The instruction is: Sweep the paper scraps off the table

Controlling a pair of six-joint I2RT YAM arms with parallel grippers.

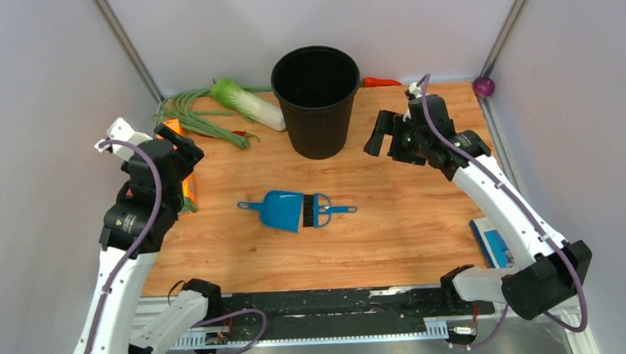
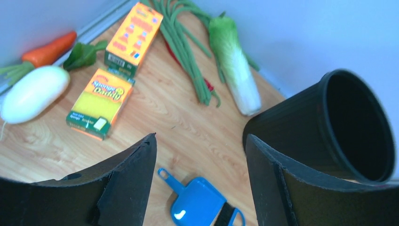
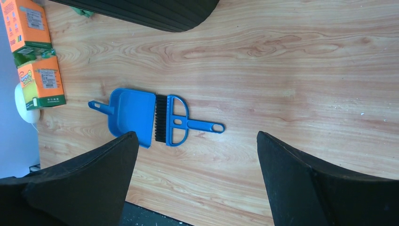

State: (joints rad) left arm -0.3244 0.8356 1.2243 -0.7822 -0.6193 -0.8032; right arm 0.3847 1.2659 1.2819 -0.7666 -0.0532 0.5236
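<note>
Tabletop: light-brown wood-grain plank tabletop [image 1: 411, 228], black and metal rail along its 6 o'clock edge.
Left tool: left tool [image 2: 200, 140] spread wide, nothing between the fingers; over the 9 o'clock side.
Right tool: right tool [image 3: 197, 136] spread wide, nothing held; over the 2 o'clock area.
Dustpan: small blue plastic dustpan [image 1: 281, 209] at centre, handle toward 9 o'clock.
Brush: blue hand brush with black bristles [image 1: 316, 210], bristles at the dustpan mouth, handle toward 3 o'clock.
Bin: black ribbed round bin [image 1: 318, 111] upright at 12 o'clock.
Boxes: two orange sponge boxes [image 2: 99, 101] at 9 o'clock.
Paper scraps: cannot tell where they lie.
</note>
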